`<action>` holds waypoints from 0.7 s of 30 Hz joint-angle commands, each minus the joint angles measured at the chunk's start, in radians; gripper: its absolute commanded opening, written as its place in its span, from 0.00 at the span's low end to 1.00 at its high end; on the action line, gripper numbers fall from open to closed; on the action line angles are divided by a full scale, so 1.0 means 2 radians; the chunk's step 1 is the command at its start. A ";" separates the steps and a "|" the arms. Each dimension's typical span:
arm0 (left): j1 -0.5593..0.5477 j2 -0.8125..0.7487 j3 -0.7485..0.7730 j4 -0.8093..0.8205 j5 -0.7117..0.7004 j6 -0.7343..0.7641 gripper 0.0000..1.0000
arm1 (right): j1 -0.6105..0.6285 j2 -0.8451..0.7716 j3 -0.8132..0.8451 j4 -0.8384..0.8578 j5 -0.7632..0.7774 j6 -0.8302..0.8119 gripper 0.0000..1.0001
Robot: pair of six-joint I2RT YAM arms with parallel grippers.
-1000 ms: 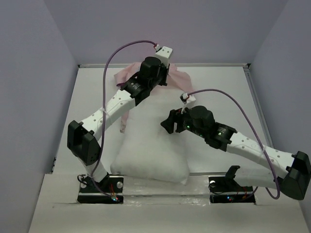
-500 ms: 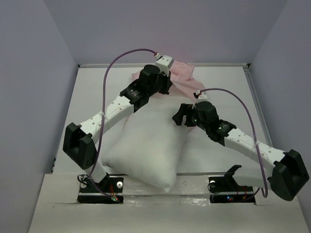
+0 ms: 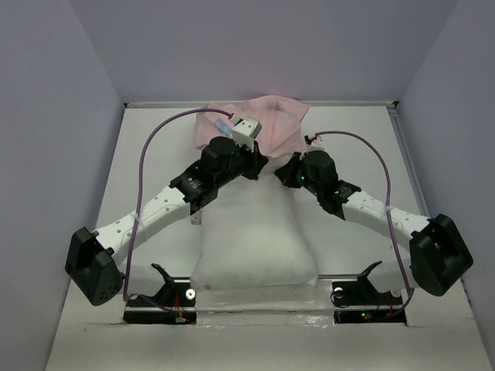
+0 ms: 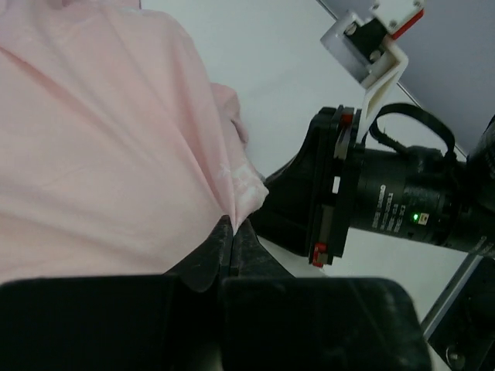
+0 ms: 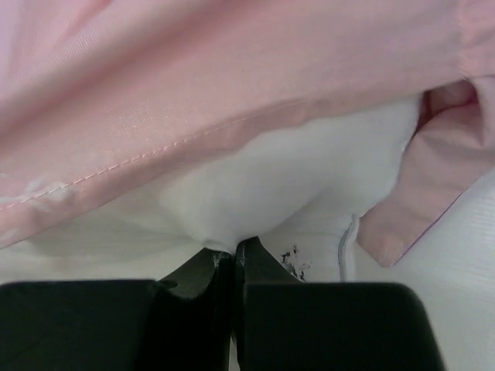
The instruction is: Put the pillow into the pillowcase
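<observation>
The pillow [image 3: 251,239] lies lengthwise down the middle of the counter [image 3: 155,154], its near end bare and its far end tucked under the pillowcase [image 3: 267,120], which sits bunched at the back edge. The left gripper [image 4: 232,232] is pinched tight on a gathered fold of the pink cloth. The right gripper [image 5: 234,251] is closed as well, nipping a pucker of the white pillow just below the case's stitched hem.

I'd worry most about the cloth slipping. The case is thin and soft, it creases into long folds, and only a small peak of it sits between the left tips, so a firm pull could drag it free. The pillow is fat, springy and rounded at the corners. If the mouth isn't held wide, that bulk could jam against the hem and push the case along the counter instead of sliding inside. The right grip looks to have only the outer skin, so the filling may sag and the pinch may let go. The two grippers also work close together over the far end, and a careless move could knock one into the other
</observation>
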 commanded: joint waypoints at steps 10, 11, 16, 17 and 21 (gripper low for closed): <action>-0.014 -0.028 0.024 0.001 0.103 -0.008 0.00 | 0.042 -0.018 -0.049 0.195 0.106 0.061 0.00; -0.014 -0.027 0.024 -0.003 0.097 -0.006 0.00 | 0.060 -0.015 -0.049 0.187 0.126 0.063 0.00; -0.013 -0.011 0.025 -0.014 0.067 -0.001 0.00 | 0.125 0.004 -0.030 0.151 0.180 0.115 0.00; -0.013 -0.011 0.026 -0.016 0.058 0.000 0.00 | 0.133 0.003 -0.023 0.150 0.195 0.127 0.00; -0.010 -0.011 0.043 -0.024 0.011 0.001 0.02 | 0.150 -0.009 -0.020 0.160 0.217 0.155 0.00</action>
